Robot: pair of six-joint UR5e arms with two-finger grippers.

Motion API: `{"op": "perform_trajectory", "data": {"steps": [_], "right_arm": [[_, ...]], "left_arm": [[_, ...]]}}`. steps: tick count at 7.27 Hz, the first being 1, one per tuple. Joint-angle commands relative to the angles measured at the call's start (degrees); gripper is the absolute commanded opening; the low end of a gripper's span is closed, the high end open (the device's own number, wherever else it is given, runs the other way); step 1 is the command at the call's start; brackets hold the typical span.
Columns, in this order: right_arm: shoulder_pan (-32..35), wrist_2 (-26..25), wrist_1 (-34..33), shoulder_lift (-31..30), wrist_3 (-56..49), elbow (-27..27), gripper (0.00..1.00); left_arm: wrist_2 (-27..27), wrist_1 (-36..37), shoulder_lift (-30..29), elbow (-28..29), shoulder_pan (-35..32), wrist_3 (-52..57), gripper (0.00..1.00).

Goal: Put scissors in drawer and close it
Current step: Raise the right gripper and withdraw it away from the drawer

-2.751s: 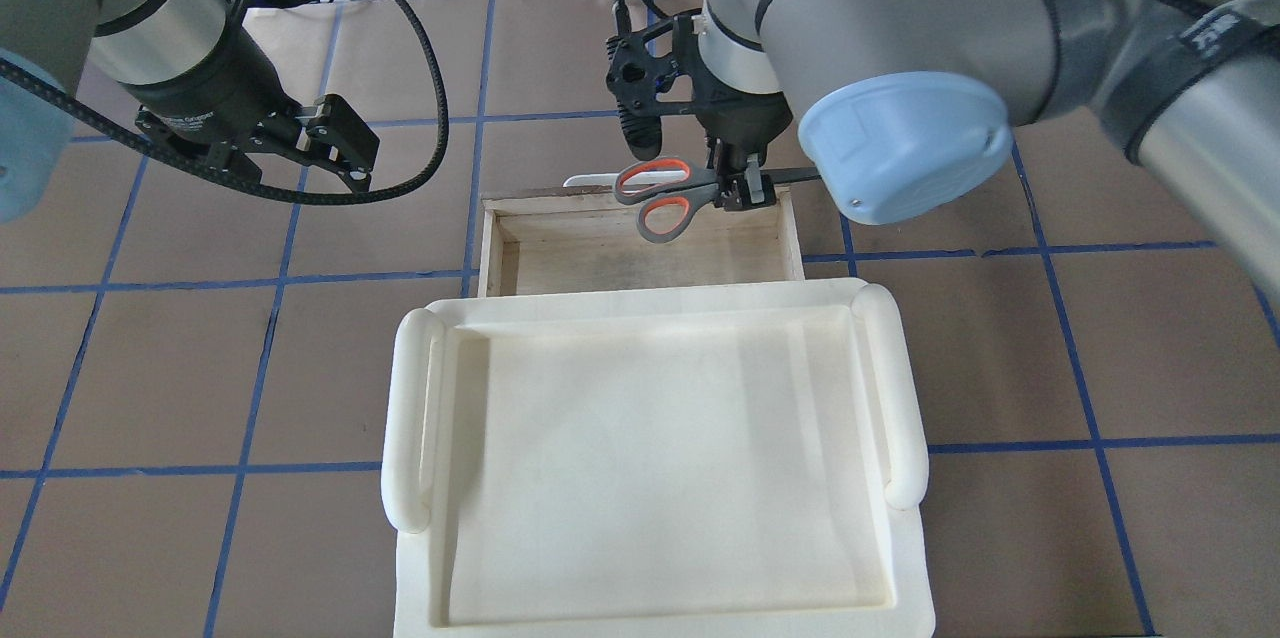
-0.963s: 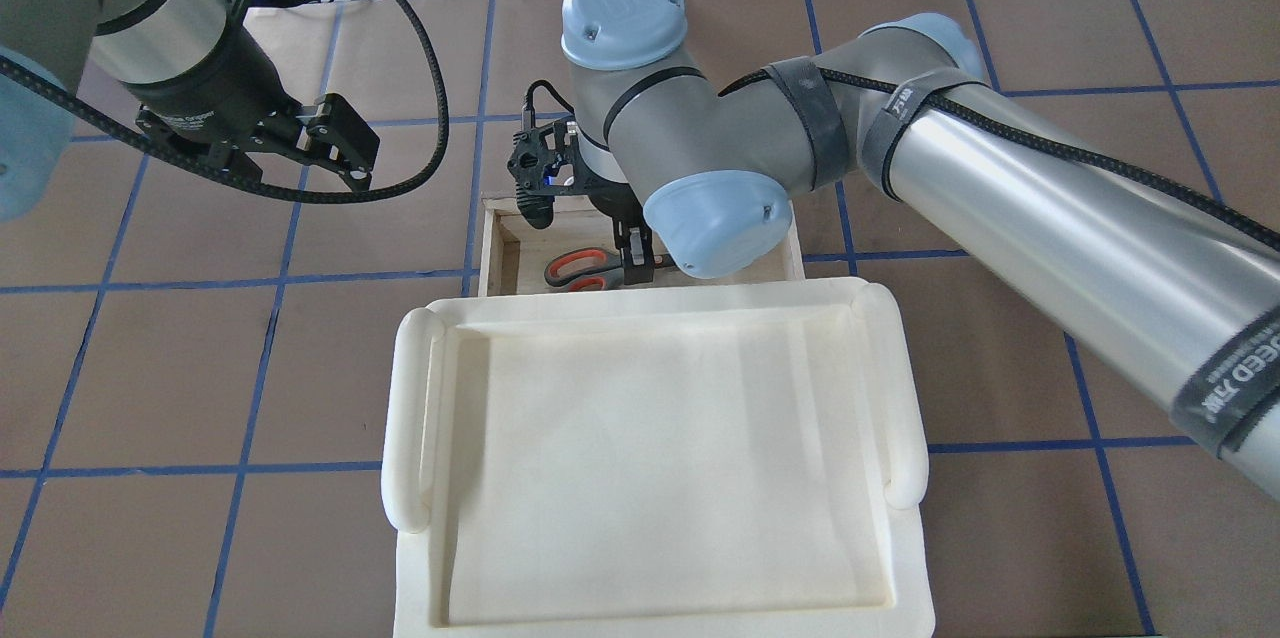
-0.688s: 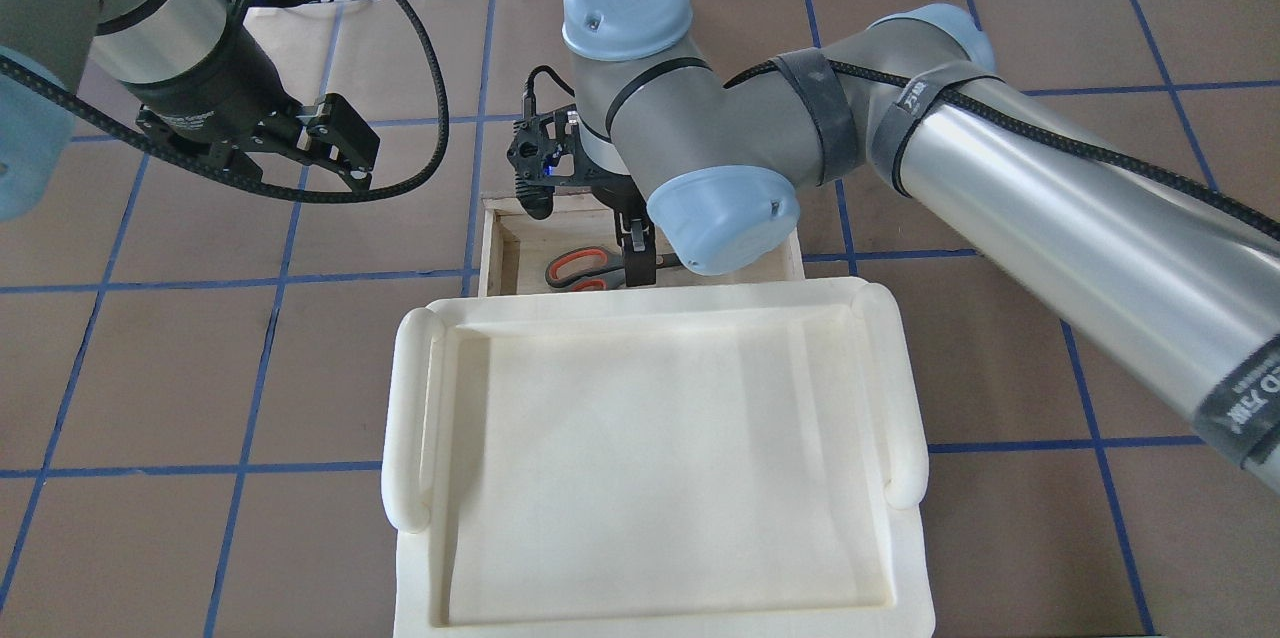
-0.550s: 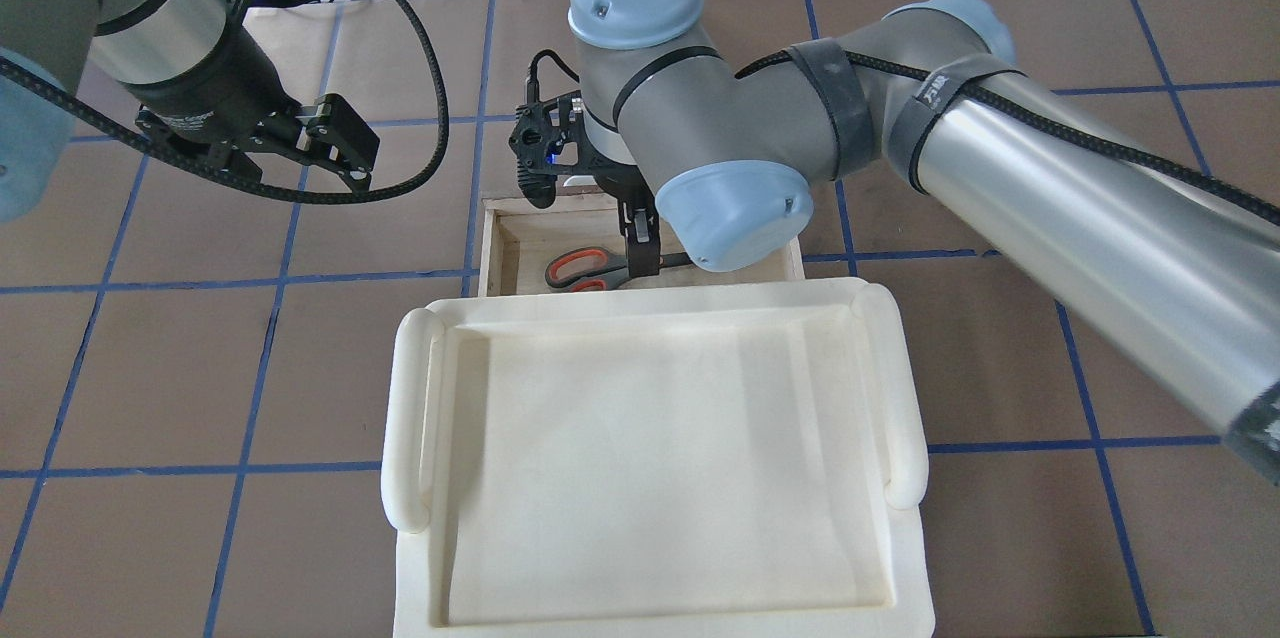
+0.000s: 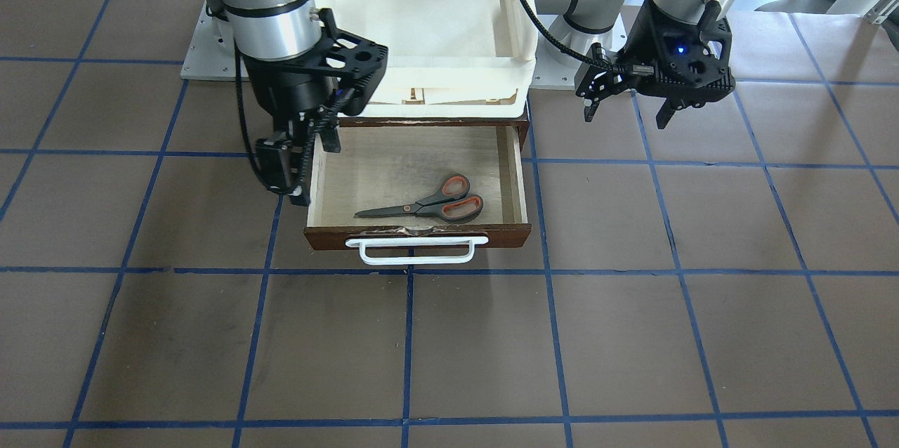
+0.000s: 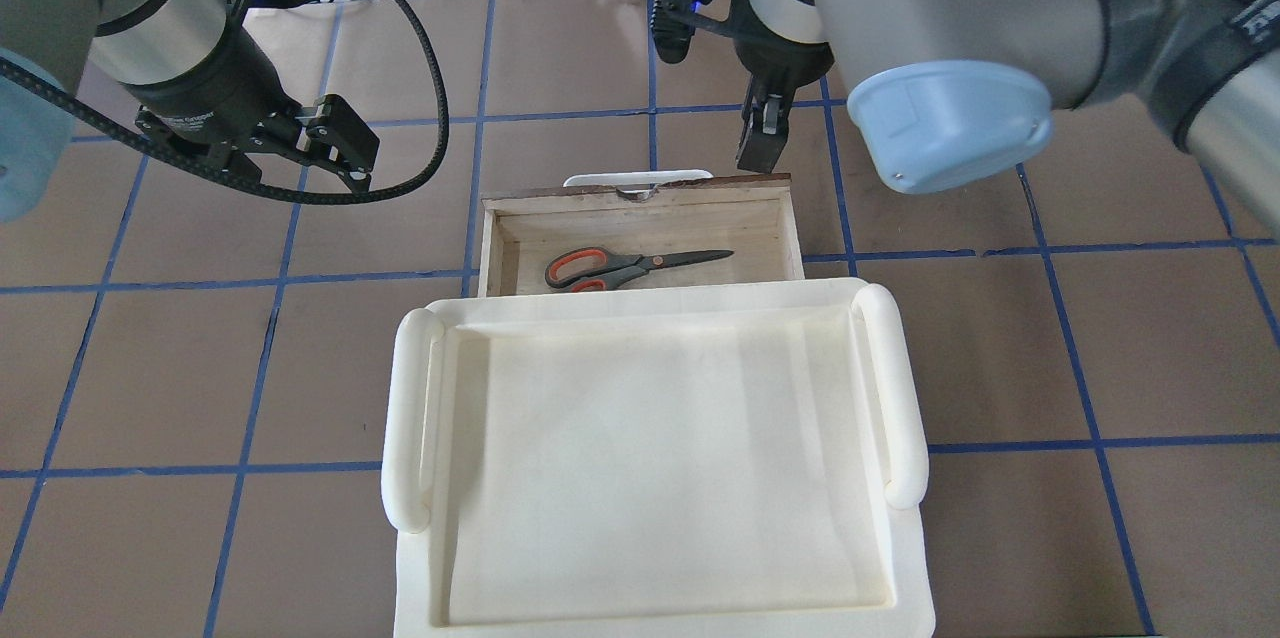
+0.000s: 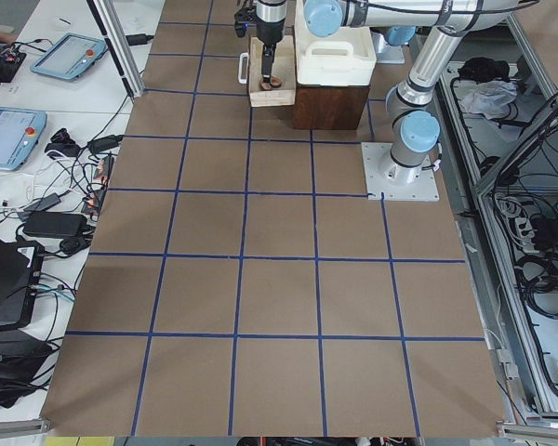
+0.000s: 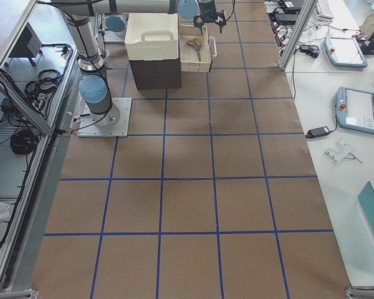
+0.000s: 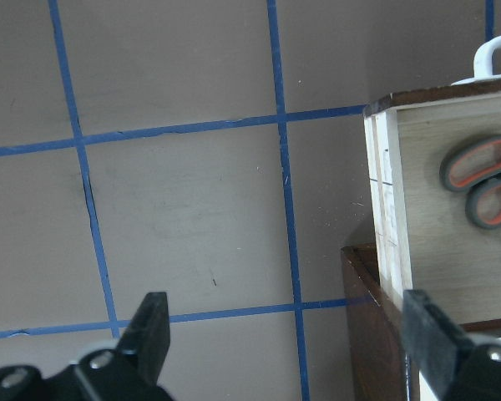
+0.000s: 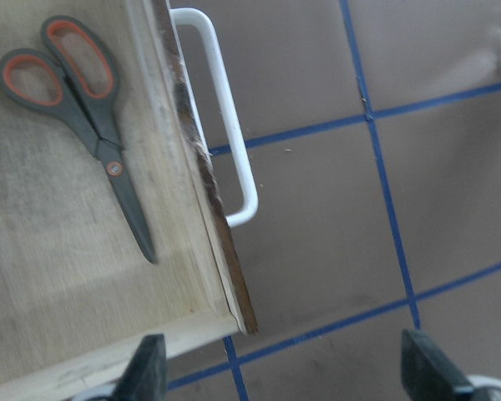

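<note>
On the brown, blue-taped table (image 5: 632,336), the drawer (image 5: 418,236) stands open toward your edge. The scissors (image 5: 428,207) lie flat inside, long axis parallel to its front, loops toward the robot's left. The right gripper (image 5: 284,174), spread and empty, hangs by the drawer's front right corner. It's nearer the white handle (image 5: 416,250) than the left gripper (image 5: 625,114), also spread, so I'd push from there.

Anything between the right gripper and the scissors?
Front-facing view: only the drawer side wall and bare plywood floor separate the right gripper from the scissors.
</note>
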Motion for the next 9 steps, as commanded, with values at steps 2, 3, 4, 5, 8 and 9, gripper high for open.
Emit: {"op": "perform_trajectory", "data": {"steps": [2,3,4,5,8,9], "right_arm": [[-6.9,-2.2,2.2,-5.7,21.3,0.0,1.00],[-6.9,-2.3,4.1,-6.0,33.8,-0.6,1.00],[-6.9,-2.3,7.4,-6.7,42.5,-0.7,1.00],[-7.0,-1.6,11.5,-6.8,48.6,-1.7,1.00],[-7.0,1.9,22.5,-4.4,55.8,-9.8,1.00],[-7.0,3.4,23.7,-4.1,56.6,-9.6,1.00]], "left_arm": [[0.0,0.0,0.0,0.0,0.0,0.0,1.00],[0.0,0.0,0.0,0.0,0.0,0.0,1.00],[0.0,0.0,0.0,0.0,0.0,-0.1,1.00],[0.0,0.0,0.0,0.1,0.0,-0.1,1.00],[-0.1,0.8,-1.2,0.6,0.0,0.0,1.00],[-0.2,0.8,-1.2,0.8,0.1,0.0,1.00]]}}
